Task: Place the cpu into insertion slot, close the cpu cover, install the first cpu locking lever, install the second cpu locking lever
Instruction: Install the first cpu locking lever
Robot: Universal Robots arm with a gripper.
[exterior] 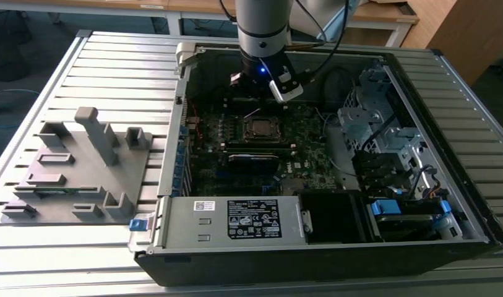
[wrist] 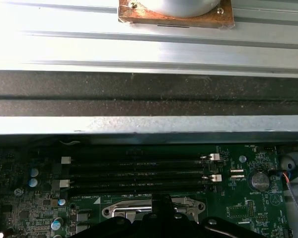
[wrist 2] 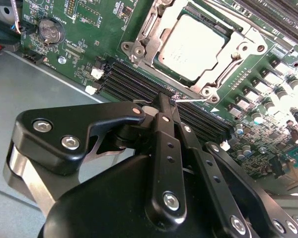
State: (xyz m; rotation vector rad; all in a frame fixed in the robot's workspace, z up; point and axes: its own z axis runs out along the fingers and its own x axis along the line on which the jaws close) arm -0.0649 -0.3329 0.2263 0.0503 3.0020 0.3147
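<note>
A slatted metal surface (exterior: 36, 80) carries an open black computer case (exterior: 317, 263), which takes up the middle and the exterior view's right. A grey fixture block (exterior: 78, 167) stands on the surface at the exterior view's left. The arm (exterior: 263, 25) comes down from the upper middle of the exterior view into the case, over the dark green motherboard (exterior: 234, 176).

The hand (wrist 2: 165, 99) is over the black memory slots (wrist 2: 134, 79), just beside the insertion slot (exterior: 260, 128), which lies near the centre of the exterior view. Its black fingers (wrist 2: 161, 129) are drawn together. Their tips meet at the end of a thin metal locking lever (wrist 2: 191, 99) that slants up from the socket's corner. Whether the lever is pinched between them cannot be told.

The cpu cover (wrist 2: 227, 62) lies flat on the socket. The cpu (wrist 2: 193, 47) sits in the slot, with its dull silver top showing through the cover's cut-out.
</note>
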